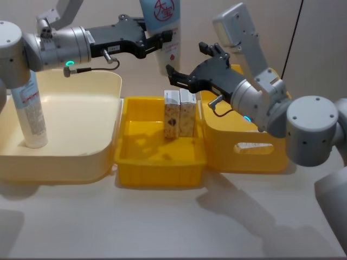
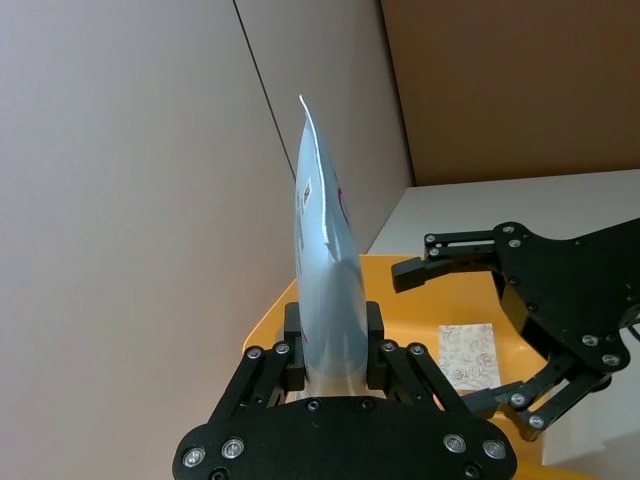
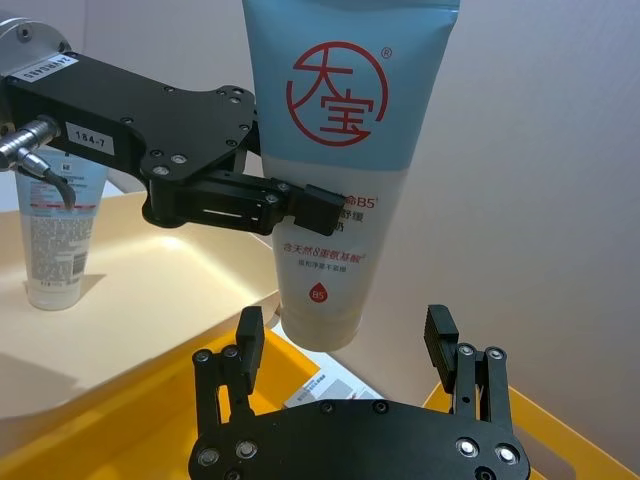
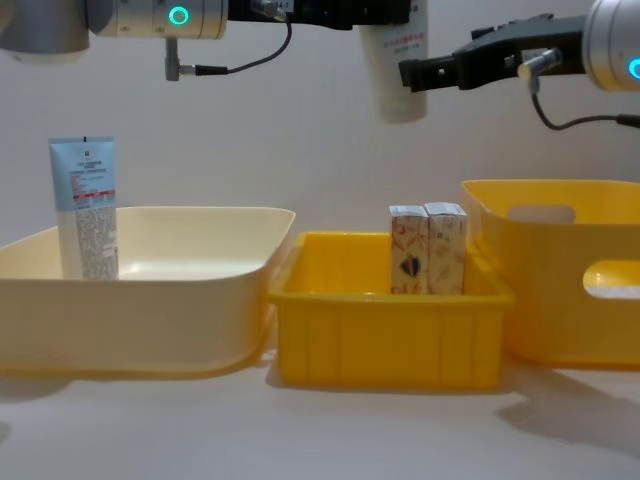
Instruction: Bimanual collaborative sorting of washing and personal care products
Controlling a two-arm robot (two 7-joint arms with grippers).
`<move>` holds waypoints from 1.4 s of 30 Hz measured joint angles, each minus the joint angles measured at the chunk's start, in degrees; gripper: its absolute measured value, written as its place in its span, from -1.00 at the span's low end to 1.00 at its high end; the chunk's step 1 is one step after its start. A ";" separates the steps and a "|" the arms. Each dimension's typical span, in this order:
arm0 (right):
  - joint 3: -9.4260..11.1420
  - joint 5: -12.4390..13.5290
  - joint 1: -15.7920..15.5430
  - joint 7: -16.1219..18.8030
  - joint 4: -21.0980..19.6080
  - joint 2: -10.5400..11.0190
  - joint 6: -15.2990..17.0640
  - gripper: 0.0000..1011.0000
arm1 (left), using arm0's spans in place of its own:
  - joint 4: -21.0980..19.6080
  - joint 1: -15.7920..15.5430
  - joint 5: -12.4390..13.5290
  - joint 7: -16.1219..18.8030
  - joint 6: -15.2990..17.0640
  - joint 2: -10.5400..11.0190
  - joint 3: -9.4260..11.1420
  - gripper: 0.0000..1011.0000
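Note:
A light-blue-and-white squeeze tube (image 1: 164, 24) with a red logo hangs cap down above the bins, and my left gripper (image 1: 161, 42) is shut on its middle. The left wrist view shows the tube (image 2: 322, 250) edge-on between the fingers. My right gripper (image 1: 190, 63) is open just beside the tube's lower end. In the right wrist view the tube's cap (image 3: 320, 318) sits between the spread fingers (image 3: 440, 330). Two patterned cream boxes (image 1: 179, 112) stand upright in the middle yellow bin (image 1: 157, 168). A second tube (image 1: 30, 111) stands in the cream bin (image 1: 65, 162).
A taller yellow bin (image 1: 246, 154) with handle cut-outs stands to the right of the middle bin, under my right arm. The three bins sit side by side on a white table (image 1: 162, 222), with a plain wall close behind them.

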 joint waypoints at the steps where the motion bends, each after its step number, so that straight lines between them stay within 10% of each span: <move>1: -0.09 -0.09 0.13 -0.18 0.18 -0.18 0.06 0.98 | 0.00 0.02 -0.08 -0.02 0.00 -0.01 0.06 -0.38; 42: -2.11 -4.47 4.59 -4.33 9.64 -7.07 1.30 0.98 | -4.08 1.84 -2.01 1.07 1.37 1.64 1.47 -0.38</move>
